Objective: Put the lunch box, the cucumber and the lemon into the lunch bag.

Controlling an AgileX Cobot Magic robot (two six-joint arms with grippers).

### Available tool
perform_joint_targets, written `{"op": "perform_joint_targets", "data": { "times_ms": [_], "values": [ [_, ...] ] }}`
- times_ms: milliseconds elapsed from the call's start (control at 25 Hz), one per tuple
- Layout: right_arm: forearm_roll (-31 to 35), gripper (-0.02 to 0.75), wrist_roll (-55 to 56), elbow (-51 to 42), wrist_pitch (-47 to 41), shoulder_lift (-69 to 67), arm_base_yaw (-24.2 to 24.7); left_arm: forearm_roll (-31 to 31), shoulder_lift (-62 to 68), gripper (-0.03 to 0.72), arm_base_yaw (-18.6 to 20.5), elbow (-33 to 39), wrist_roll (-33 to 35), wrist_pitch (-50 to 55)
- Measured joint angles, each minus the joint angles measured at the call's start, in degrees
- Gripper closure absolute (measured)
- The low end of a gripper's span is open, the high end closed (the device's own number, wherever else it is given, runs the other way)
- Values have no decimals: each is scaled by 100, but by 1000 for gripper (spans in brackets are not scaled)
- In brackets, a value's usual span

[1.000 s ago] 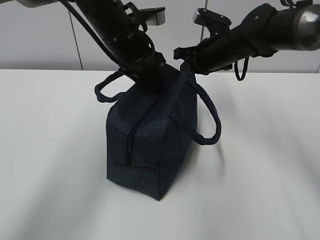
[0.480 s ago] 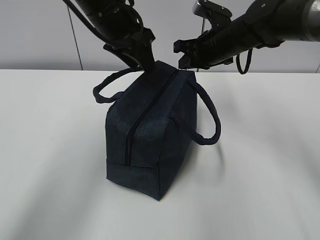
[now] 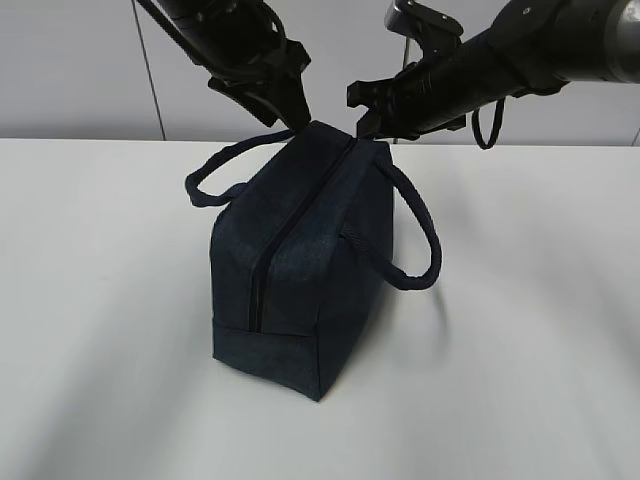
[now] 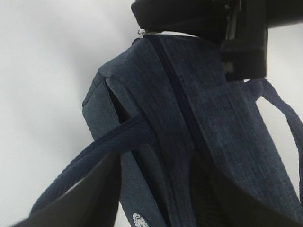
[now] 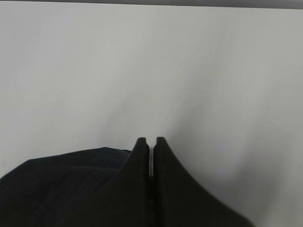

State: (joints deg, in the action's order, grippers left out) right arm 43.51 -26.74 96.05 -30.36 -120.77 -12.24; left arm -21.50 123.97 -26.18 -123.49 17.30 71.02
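Dark navy lunch bag [image 3: 300, 270] upright on the white table [image 3: 520, 350], near the middle, one narrow end turned toward the exterior camera. Zipper [image 3: 275, 235] drawn along the top ridge and down this near end, fully closed as far as visible, so nothing of the inside to be seen. Two padded loop handles hanging outward: left handle [image 3: 215, 175] curved high beside the upper left edge of the bag, right handle [image 3: 425, 250] drooping down the right wall, its lowest part near the middle height of the bag. Left gripper [image 3: 283, 105] just above the far top edge of the bag, on the left of the ridge, fingers spread apart and pointing downward – released, nothing between them. In the left wrist view, the two dark fingers at the bottom of the picture, widely separated, the bag's top and zipper line below and between them, one handle strap crossing close over the left finger; contact with the strap impossible to tell. Small metal ring [image 4: 141, 32] at the far end of the zipper, right under the black body of the other arm. Right gripper [image 3: 362, 112] reaching in from the right, at the far top corner of the bag, very close to the fabric – clenched, fingers pressed together with only a thin line between them in the right wrist view, the zipper's small metal pull held at their tips. In that same view, a dark corner of the bag at the lower left, plain white table behind. Grey panelled wall [image 3: 80, 70] beyond the table.
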Motion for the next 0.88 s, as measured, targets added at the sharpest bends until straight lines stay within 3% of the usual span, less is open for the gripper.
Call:
{"op": "perform_joint_targets", "data": {
  "times_ms": [440,520,640,680,880],
  "values": [
    [0,738,0,0,0,0,0,-84,449,379,0,0,-20,0],
    [0,738,0,0,0,0,0,-84,522,439,0,0,-9,0],
    [0,738,0,0,54,0,0,-105,558,621,-12,-9,75,0],
    [0,738,0,0,106,0,0,-109,558,651,-21,-9,103,0],
    [0,738,0,0,366,0,0,-118,558,694,-23,-9,157,0]
  ]
}}
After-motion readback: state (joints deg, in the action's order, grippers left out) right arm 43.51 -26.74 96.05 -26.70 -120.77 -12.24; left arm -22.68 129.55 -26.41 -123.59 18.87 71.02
